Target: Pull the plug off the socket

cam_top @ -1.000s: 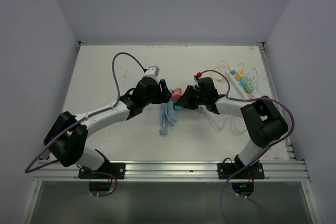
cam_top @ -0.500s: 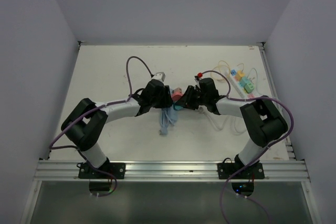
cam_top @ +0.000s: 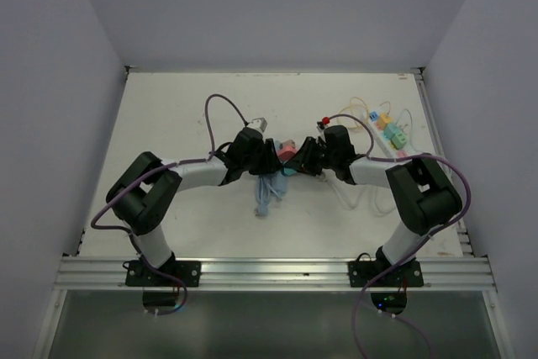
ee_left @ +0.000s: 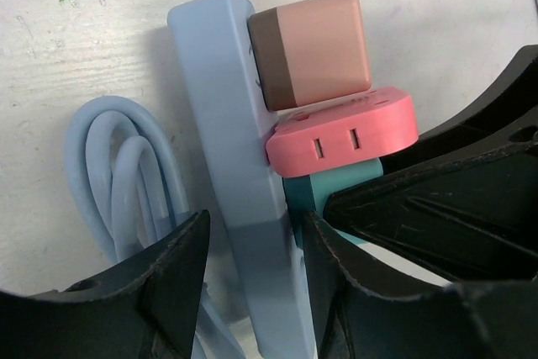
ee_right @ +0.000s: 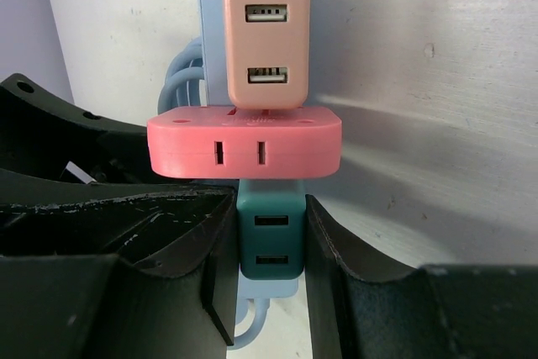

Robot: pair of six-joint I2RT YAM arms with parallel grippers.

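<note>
Between right tool [ee_right: 271, 245] fingers: teal plug [ee_right: 270, 244].

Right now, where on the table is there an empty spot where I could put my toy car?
The far left of the table, between the left wall and the left arm, is bare, and so is the far strip behind both grippers. It is crowded mid-table around the blue power strip, and at the right edge, where a white power strip lies among thin cables.
</note>
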